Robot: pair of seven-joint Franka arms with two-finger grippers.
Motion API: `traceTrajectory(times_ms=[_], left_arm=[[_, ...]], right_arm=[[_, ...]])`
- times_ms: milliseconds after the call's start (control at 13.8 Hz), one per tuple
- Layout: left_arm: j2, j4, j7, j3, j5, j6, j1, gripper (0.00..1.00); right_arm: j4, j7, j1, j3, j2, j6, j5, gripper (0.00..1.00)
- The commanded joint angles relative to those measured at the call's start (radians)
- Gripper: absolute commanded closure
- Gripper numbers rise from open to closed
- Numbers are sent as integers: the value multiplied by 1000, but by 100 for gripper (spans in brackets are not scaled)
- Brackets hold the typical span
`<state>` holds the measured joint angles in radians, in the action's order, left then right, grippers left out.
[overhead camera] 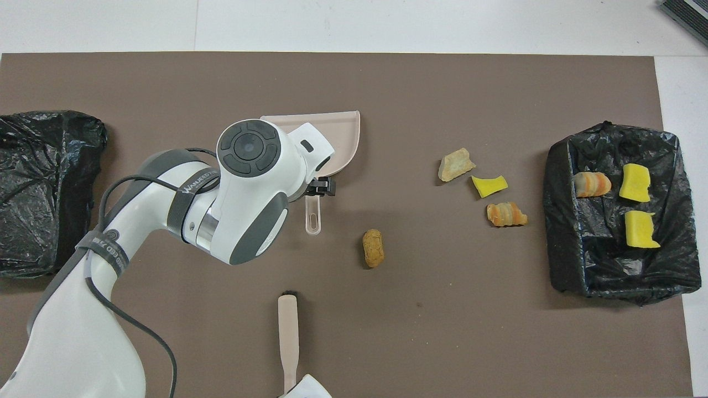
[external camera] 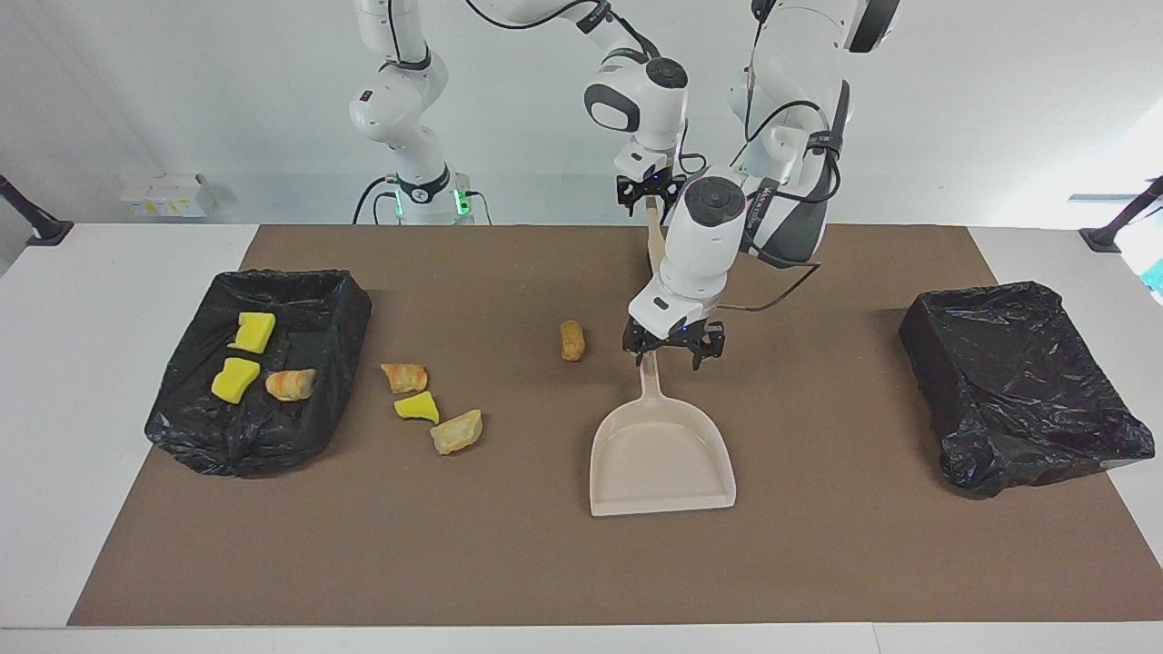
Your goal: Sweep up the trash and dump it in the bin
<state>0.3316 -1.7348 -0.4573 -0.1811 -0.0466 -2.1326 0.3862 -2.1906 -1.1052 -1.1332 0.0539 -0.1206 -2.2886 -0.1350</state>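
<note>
A beige dustpan (external camera: pixel 661 454) lies mid-table, its handle (overhead camera: pixel 313 213) pointing toward the robots. My left gripper (external camera: pixel 672 351) is open, low over that handle, one finger on each side. My right gripper (external camera: pixel 650 193) is closing on a beige brush (overhead camera: pixel 287 331) with black bristles, near the robots' edge. One tan chunk (external camera: pixel 571 340) lies beside the dustpan handle. Three trash chunks (external camera: pixel 417 407) lie beside the bin (external camera: pixel 263 445) at the right arm's end. Three more (external camera: pixel 235 379) lie in that bin.
A second black-lined bin (external camera: pixel 1018 381) stands at the left arm's end of the brown mat and shows nothing in it. The left arm covers part of the dustpan in the overhead view.
</note>
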Motion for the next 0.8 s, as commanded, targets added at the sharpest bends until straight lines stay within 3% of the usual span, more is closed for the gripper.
traceTrajectory(times_ms=[0,73,218,509,581,654,726], left_arm=[[0,-19,-24,11,-15,-35,13,0],[9,-19,-27,11,-15,-35,14,0],[44,-17,-70,12,-16,-43,45,2],[49,-17,-83,12,-16,-40,46,9],[49,-17,-83,12,-16,-30,48,24],[49,-14,-83,12,-16,-15,48,63],[49,-15,-81,11,-16,-7,49,84]], right_arm=[[-5,4,0,-3,-2,-28,-18,48],[0,2,0,-3,-4,-28,-18,62],[14,-5,6,-3,-13,-26,-20,100],[25,-10,42,-8,15,32,-20,100],[28,-13,58,-9,30,62,-18,100],[28,-13,72,-11,47,98,-17,100],[28,-12,85,-15,61,131,-15,100]])
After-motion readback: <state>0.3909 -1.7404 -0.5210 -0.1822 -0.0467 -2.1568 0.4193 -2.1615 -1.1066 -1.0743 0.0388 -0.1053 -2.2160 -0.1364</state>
